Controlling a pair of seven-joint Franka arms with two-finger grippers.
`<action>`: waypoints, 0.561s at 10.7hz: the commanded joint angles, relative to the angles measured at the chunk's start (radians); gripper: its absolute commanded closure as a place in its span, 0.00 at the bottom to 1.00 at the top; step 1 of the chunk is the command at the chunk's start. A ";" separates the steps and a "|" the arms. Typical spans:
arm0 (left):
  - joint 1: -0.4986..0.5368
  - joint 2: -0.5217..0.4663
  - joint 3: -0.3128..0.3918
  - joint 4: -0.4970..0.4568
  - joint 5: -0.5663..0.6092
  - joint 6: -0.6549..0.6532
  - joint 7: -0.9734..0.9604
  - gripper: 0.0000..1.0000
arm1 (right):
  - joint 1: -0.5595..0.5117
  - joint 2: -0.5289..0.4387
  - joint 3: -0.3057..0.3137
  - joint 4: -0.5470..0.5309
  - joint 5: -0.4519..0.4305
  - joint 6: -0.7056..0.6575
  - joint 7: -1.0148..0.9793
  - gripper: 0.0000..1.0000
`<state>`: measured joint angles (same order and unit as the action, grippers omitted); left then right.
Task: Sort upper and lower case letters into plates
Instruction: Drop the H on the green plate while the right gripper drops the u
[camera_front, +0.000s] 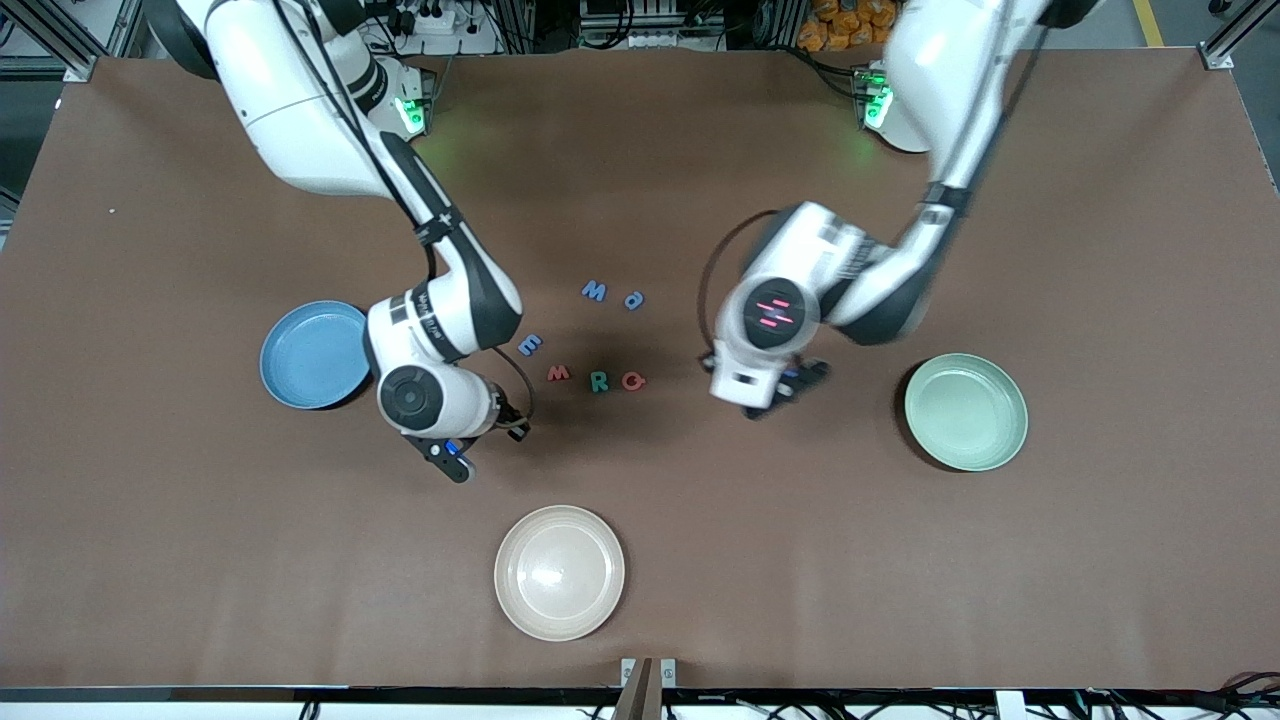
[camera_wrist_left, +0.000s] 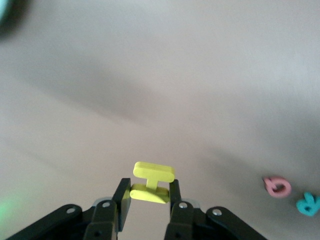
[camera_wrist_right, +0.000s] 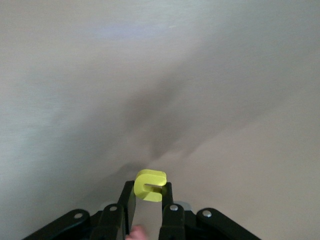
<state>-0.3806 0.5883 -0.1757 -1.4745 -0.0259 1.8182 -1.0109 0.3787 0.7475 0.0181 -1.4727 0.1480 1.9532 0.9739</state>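
Observation:
My left gripper is shut on a yellow I-shaped letter and holds it above bare table; in the front view it hangs between the loose letters and the mint green plate. My right gripper is shut on a yellow C-shaped letter; in the front view it is over the table between the sky blue plate and the letters. Several letters lie mid-table: blue ones, red ones and a teal one.
A cream-beige plate sits nearer the front camera than the letters. The left wrist view also shows a red letter and a teal letter on the table.

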 joint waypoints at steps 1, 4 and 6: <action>0.148 -0.064 -0.016 -0.038 0.006 -0.052 0.234 1.00 | -0.108 -0.011 0.010 0.005 0.013 -0.161 -0.212 0.88; 0.343 -0.082 -0.016 -0.038 0.004 -0.098 0.544 1.00 | -0.240 -0.020 0.003 0.005 -0.059 -0.319 -0.480 0.88; 0.403 -0.073 -0.011 -0.044 0.017 -0.102 0.668 1.00 | -0.328 -0.022 -0.007 -0.004 -0.144 -0.371 -0.670 0.88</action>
<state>-0.0073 0.5345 -0.1760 -1.4834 -0.0259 1.7228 -0.4173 0.1104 0.7404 0.0065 -1.4650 0.0604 1.6253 0.4299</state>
